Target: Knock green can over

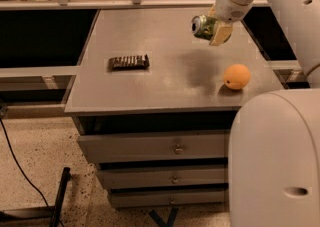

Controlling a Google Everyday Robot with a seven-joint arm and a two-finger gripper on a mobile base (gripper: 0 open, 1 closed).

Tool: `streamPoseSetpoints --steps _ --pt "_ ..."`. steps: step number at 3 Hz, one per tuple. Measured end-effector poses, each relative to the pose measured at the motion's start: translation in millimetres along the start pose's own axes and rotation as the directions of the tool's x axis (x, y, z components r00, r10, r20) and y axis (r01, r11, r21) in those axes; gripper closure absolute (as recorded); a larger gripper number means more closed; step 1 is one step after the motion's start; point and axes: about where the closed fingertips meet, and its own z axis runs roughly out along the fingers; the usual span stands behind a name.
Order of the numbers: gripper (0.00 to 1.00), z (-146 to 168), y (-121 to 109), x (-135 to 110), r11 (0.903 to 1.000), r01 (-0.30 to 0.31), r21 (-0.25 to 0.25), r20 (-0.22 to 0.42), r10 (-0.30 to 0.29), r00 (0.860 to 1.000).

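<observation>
The green can [204, 27] hangs tilted on its side above the back right of the grey table [165, 78], its silver top facing left. My gripper [211, 29] reaches down from the upper right and is opening around the can, with one pale finger [221, 33] showing on the can's right side. The can's shadow falls on the tabletop below it. An orange fruit [236, 76] sits on the table in front of and to the right of the can.
A dark wrapped snack bar [129, 62] lies on the left middle of the table. Drawers [175, 148] sit under the tabletop. My white arm body [280, 161] fills the lower right. A railing and shelves run behind the table.
</observation>
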Motion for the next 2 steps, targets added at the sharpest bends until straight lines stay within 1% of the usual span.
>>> streamPoseSetpoints --steps 1,2 --pt "0.45 -8.6 27.1 -4.6 0.9998 -0.014 -0.016 -0.008 0.013 1.0" --pt "0.2 -3.3 70.9 -13.6 0.9957 -0.001 -0.093 -0.021 -0.001 1.0"
